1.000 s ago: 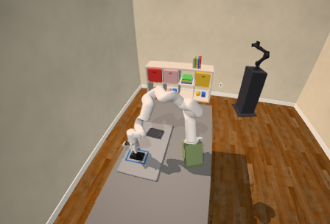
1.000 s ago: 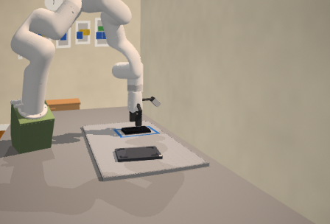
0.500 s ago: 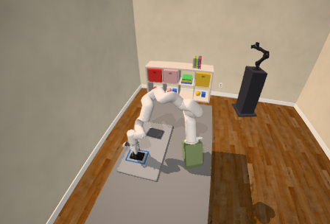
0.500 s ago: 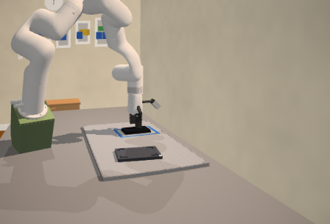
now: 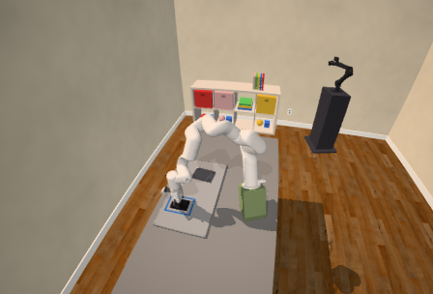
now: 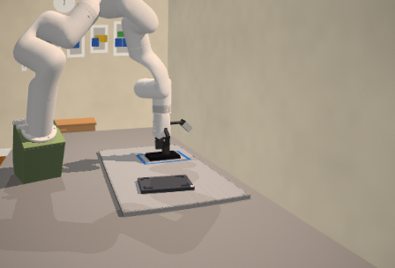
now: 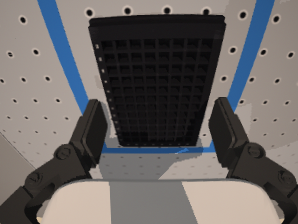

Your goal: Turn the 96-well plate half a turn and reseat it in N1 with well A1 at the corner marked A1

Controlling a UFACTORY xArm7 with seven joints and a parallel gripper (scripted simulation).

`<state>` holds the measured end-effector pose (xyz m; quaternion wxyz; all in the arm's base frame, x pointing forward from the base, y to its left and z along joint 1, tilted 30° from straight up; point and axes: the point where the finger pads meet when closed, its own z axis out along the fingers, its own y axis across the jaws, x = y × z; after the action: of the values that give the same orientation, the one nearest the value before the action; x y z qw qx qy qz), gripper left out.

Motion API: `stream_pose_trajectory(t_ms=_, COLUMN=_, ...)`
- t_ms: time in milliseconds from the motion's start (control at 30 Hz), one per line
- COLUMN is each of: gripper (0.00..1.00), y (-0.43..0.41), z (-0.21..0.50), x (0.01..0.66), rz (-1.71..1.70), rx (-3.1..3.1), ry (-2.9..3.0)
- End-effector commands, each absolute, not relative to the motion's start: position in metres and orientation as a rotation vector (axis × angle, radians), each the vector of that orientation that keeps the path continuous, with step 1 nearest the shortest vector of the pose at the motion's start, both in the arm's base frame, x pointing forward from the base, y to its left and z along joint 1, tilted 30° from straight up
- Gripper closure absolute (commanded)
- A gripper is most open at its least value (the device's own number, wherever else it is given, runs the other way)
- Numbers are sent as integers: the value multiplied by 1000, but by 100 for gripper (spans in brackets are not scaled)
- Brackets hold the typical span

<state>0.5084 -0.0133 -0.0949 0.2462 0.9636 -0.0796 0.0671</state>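
black 96-well plate (image 7: pixel 160 79) inside blue taped outline (image 7: pixel 49 36), gripper (image 7: pixel 160 129) wide open astride it, no legible markings

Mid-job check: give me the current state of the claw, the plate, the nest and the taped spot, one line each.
Black two-finger claw: open, holding nothing, fingers on either side of the plate's near end.
Black 96-well plate: flat, wells up, inside the tape.
Blue taped bench outline: occupied by the plate.
Dark rectangular plate nest: vacant.

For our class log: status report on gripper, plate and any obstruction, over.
Gripper open, low over the plate, fingers straddling its near end. Plate flat inside blue outline B1. Nest N1 vacant. Nothing in the way.
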Motion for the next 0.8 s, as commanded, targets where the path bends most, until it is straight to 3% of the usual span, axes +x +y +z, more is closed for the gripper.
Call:
stream_pose_trajectory(t_ms=0, gripper=0, y=-13, z=-97, x=510, rz=188, rx=2631, ry=-216)
stream_pose_trajectory(t_ms=767, gripper=0, y=-19, z=-107, x=511, rz=188, rx=2631, ry=-216)
